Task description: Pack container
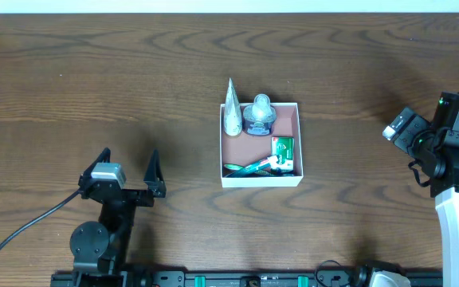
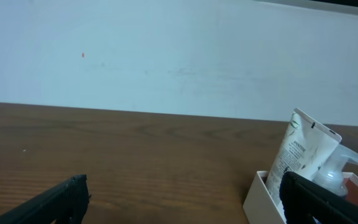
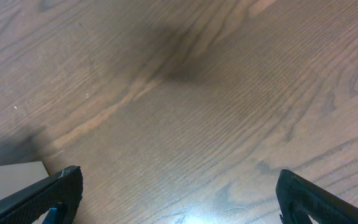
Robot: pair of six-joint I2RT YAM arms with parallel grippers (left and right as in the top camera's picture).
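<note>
The container (image 1: 260,182), a square white-walled box with a pinkish-brown floor, sits at the table's centre. It holds a white tube (image 1: 231,112), a clear pump bottle (image 1: 258,115), a green box (image 1: 282,147) and a green-and-white toothbrush pack (image 1: 251,167). My left gripper (image 1: 129,157) is open and empty, above the table left of the container. In the left wrist view, the open fingers (image 2: 182,186) frame bare wood, with the container's corner (image 2: 260,196), the tube (image 2: 300,152) and the bottle (image 2: 340,171) at the right. My right gripper (image 1: 403,127) is open and empty, far right of the container.
The right wrist view shows my open fingers (image 3: 179,180) over dark wood, with a corner of the container (image 3: 14,177) at the lower left. A black cable (image 1: 22,231) runs from the left gripper. A pale wall (image 2: 166,56) lies behind the table.
</note>
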